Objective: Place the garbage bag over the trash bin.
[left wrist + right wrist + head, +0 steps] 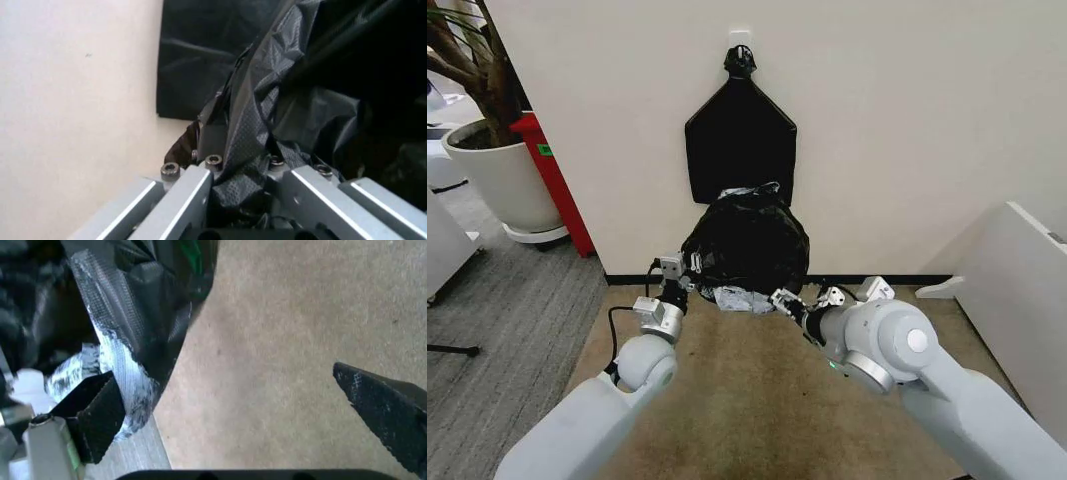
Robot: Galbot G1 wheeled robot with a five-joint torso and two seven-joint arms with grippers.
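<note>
A: How is the left gripper (683, 275) placed at this moment?

B: It is set at the left edge of the garbage bag (745, 245), and in the left wrist view a fold of the film (250, 150) is pinched between its jaws.

A: And the right gripper (799, 301)?

B: It is held just beside the bag's lower right edge. Its jaws are spread wide, one finger (100, 415) lying against the plastic and the other (390, 415) well apart over the brown floor (757, 400); nothing is gripped.

A: Where is the bag kept?

B: It is draped in a rumpled mound low against the wall, below the flat black bundle (740, 140) hung from a hook. The trash bin is judged to be under it, though no white rim can be seen.

A: What is asked for to do the step well?

B: The right jaws should be closed on a single layer of the hem, and the mouth should be kept stretched evenly by both sides, so that the thin film is not torn.
</note>
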